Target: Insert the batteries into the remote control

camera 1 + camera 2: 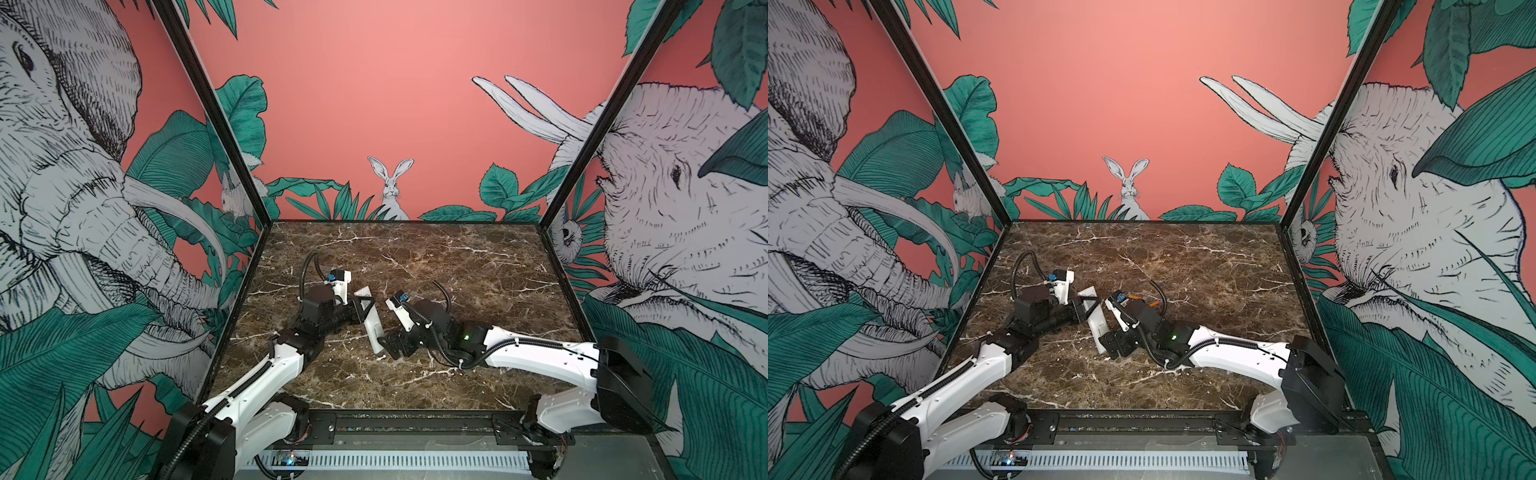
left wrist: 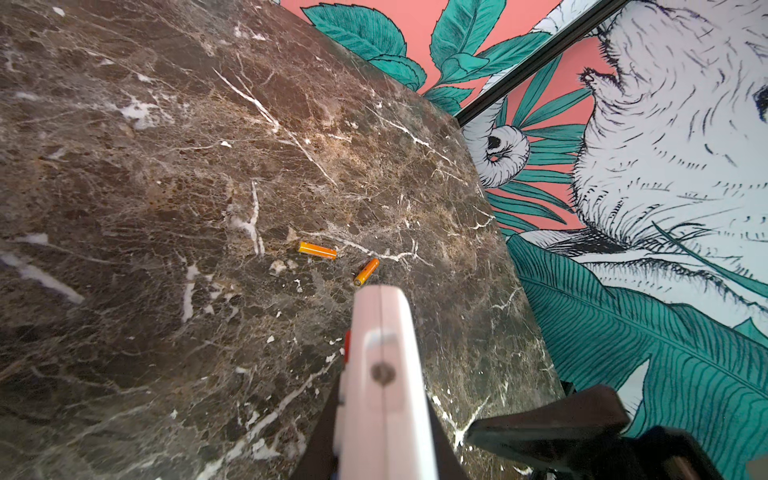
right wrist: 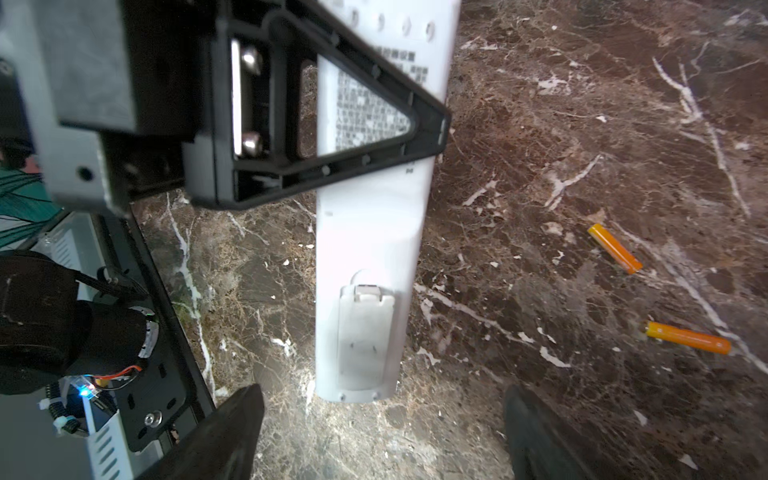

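White remote control (image 3: 370, 249) sat clamped in the left hand (image 1: 365, 311). The gaping, empty right hand (image 3: 384, 432) needed to meet the cover latch (image 3: 368, 291) squarely.

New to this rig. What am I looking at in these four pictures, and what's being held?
These are two robot arms working at a marble table. Each arm ends in a two-fingered hand. The two wide pictures come from one twin camera above and behind the arms, so they show almost the same scene. The other two pictures come from cameras on the arms' wrists. The left hand is shut on a white remote, whose back faces the right wrist camera. Its battery cover appears to be on. The right hand is open and empty, near the remote's end. Two orange batteries lie loose on the table, not yet loaded.
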{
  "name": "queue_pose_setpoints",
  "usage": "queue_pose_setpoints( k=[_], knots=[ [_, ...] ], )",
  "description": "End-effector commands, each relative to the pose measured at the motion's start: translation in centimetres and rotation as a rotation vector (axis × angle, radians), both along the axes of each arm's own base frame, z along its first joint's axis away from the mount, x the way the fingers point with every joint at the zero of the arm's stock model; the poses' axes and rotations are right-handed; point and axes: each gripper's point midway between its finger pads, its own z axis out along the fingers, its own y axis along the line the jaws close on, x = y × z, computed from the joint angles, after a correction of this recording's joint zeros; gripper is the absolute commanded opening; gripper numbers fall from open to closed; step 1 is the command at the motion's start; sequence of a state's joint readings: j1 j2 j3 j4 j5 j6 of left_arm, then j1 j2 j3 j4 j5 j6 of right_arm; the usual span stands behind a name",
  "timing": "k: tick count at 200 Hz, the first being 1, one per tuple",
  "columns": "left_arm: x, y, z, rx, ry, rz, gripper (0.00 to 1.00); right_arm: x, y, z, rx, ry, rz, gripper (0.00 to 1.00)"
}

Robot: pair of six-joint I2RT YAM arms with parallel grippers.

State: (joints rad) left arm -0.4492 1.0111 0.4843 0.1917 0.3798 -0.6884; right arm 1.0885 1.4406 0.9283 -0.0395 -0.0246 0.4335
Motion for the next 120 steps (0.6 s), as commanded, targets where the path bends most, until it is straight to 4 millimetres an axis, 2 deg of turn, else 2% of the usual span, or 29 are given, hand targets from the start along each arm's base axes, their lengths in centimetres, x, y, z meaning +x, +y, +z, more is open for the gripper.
queue_pose_setpoints(
  k=[1,20,41,66,120],
  knots=[
    [0.0,-0.1,1.5,-0.027,-0.059,0.005,0.00,0.6,1.7,2.1,0.113,0.016,0.000,0.92],
    [0.0,-0.2,1.6,-0.029,-0.064,0.003,0.00,0.7,2.2,1.9,0.124,0.029,0.004,0.90],
    [-0.1,-0.3,1.6,-0.032,-0.066,0.000,0.00,1.0,2.5,1.6,0.123,0.035,0.004,0.82],
    [-0.2,-0.4,1.7,-0.033,-0.069,-0.005,0.00,1.2,2.7,1.3,0.118,0.037,0.004,0.80],
    [-0.3,-0.6,1.9,-0.034,-0.074,-0.013,0.00,1.7,2.9,0.9,0.117,0.039,-0.004,0.69]
  ],
)
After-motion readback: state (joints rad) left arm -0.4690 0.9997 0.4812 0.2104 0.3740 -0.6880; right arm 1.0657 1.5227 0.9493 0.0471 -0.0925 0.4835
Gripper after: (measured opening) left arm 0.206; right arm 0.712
